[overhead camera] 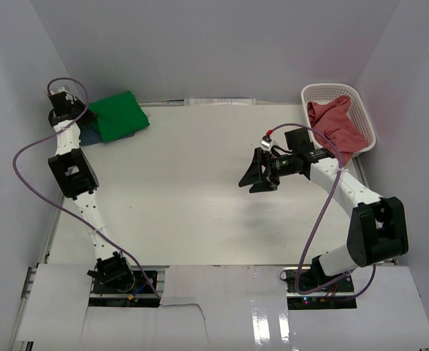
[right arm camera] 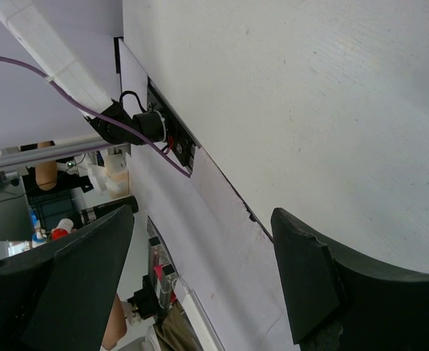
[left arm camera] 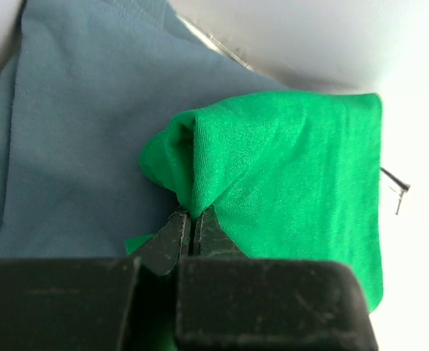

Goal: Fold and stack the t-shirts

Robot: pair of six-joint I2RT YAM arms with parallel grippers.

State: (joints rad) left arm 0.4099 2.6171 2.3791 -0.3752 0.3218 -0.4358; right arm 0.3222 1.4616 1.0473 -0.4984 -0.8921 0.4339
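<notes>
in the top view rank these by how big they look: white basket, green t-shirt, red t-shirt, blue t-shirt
1. white lattice basket
2. green t-shirt and pinkish red t-shirt: about alike, so not ranked; the red one is bunched in the basket
3. slate blue t-shirt: only a sliver shows beside the green one

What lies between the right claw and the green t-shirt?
Only bare white table, seen in the top view, separates the open right claw from the green t-shirt.
</notes>
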